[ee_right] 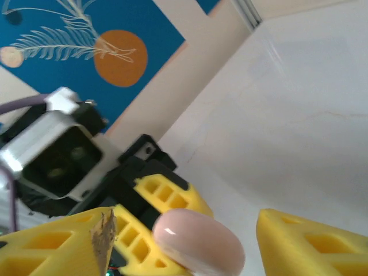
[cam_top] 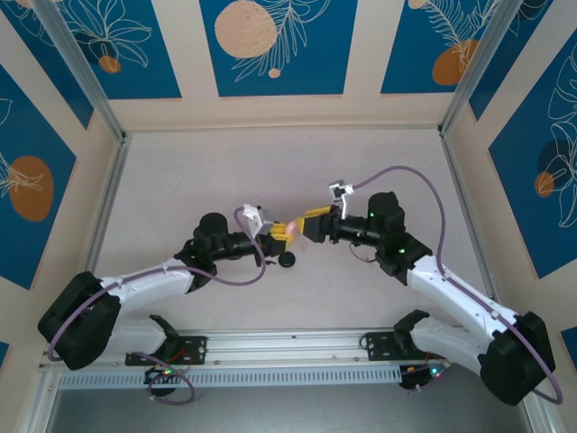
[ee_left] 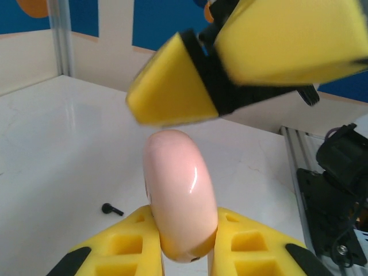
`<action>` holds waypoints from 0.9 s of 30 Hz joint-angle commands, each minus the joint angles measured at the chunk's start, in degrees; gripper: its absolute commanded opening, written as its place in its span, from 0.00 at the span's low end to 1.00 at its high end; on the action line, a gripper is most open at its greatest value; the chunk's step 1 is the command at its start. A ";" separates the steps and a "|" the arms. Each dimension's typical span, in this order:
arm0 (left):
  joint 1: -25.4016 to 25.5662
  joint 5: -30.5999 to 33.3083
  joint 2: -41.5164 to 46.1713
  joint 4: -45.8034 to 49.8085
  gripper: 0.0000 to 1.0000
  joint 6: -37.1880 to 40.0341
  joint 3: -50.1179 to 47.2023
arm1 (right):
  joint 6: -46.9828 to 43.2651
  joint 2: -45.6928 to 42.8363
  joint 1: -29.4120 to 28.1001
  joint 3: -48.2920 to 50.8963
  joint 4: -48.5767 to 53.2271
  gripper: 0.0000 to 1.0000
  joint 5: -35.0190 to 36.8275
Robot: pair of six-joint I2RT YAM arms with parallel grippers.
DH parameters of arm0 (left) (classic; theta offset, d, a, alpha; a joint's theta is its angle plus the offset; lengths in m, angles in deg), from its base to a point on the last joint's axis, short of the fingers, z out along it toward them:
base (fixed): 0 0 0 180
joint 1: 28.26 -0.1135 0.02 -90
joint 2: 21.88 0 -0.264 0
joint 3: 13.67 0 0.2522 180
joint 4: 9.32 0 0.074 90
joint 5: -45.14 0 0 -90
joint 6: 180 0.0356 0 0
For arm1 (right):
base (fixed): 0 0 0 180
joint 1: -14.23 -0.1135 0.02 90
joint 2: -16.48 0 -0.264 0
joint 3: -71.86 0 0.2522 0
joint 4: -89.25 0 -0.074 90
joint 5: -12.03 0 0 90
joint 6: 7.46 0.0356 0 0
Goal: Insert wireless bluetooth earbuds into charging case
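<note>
The left tool is clamped on the edges of a pale pink disc, the charging case, holding it on edge in the air above the counter. The right tool meets it from the other side. Its fingers are spread apart and straddle the disc, with a clear gap on one side, so it is open and grips nothing. As for the task, I judge that nothing is done. One earbud lies loose on the counter below the disc and to its far-left in the left wrist view. From above, a small black round thing sits on the counter just on the near side of the disc. A thin dark bit at its left edge may be the other earbud, but I cannot say for sure. Both earbuds have yet to be picked up and seated. The case is the disc itself. It occupies the left tool and draws in the right one, as the earbuds have to go into it. The two tools also sit very close over the disc, so a careless move could knock them together.
</note>
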 commanded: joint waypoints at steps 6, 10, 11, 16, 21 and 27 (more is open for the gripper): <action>-0.42 -10.42 -2.62 -1.48 0.09 -0.66 3.62 | -36.44 -5.36 11.24 -3.09 18.59 0.61 -23.75; -0.39 -12.61 -3.64 -3.01 0.08 -0.79 4.25 | -50.62 -6.12 14.04 -3.52 24.36 0.56 -28.30; -0.39 -12.75 -3.75 -3.64 0.08 -0.87 4.16 | -52.95 -5.64 15.04 -3.86 25.41 0.55 -30.37; -0.44 -14.41 -3.83 -3.55 0.08 -0.17 4.60 | -60.80 -0.79 15.10 -8.10 33.00 0.52 -33.52; -0.39 -15.26 -3.83 -3.81 0.07 0.13 4.86 | -66.04 5.11 13.11 -12.69 38.08 0.52 -33.83; -0.41 -15.09 -3.82 -4.47 0.06 0.00 5.02 | -70.88 11.07 10.90 -16.98 41.50 0.52 -34.92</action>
